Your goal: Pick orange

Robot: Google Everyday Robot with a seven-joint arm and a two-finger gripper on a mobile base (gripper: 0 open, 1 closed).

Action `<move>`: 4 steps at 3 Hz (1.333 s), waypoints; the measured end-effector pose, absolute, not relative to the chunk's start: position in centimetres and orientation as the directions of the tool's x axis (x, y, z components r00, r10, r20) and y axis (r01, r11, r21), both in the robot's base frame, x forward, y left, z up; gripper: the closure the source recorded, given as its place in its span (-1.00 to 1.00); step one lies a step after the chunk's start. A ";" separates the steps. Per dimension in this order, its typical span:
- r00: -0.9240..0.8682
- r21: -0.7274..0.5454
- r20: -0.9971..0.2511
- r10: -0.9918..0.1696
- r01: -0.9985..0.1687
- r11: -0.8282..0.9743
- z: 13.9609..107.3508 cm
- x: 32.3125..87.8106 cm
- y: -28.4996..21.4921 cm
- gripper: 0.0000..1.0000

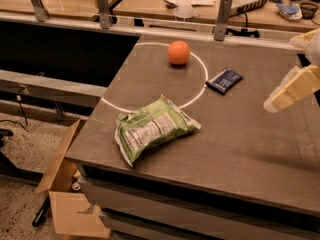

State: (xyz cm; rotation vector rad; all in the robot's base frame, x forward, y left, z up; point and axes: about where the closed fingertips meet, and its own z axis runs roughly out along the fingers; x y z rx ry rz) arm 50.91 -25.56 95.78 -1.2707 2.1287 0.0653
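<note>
The orange (178, 52) is a small round bright orange fruit near the far edge of the dark table (240, 149), inside a white painted circle. My gripper (292, 89) hangs at the right edge of the view, above the table, well to the right of the orange and nearer the camera. It holds nothing that I can see. Only its cream-coloured tip shows; the rest is cut off by the frame.
A green snack bag (152, 127) lies near the table's front left. A small dark blue packet (224, 80) lies right of the orange. A cardboard box (67, 194) stands on the floor at the left. A rail with metal posts (222, 16) runs behind the table.
</note>
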 end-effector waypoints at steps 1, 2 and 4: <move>-0.266 -0.360 -0.635 -0.725 -0.728 0.583 94.5 56.4 -27.5 -1.00; -0.290 -0.349 -0.645 -0.707 -0.712 0.609 94.5 60.7 -27.4 -1.00; -0.259 -0.295 -0.730 -0.632 -0.715 0.633 93.1 62.3 -25.2 -1.00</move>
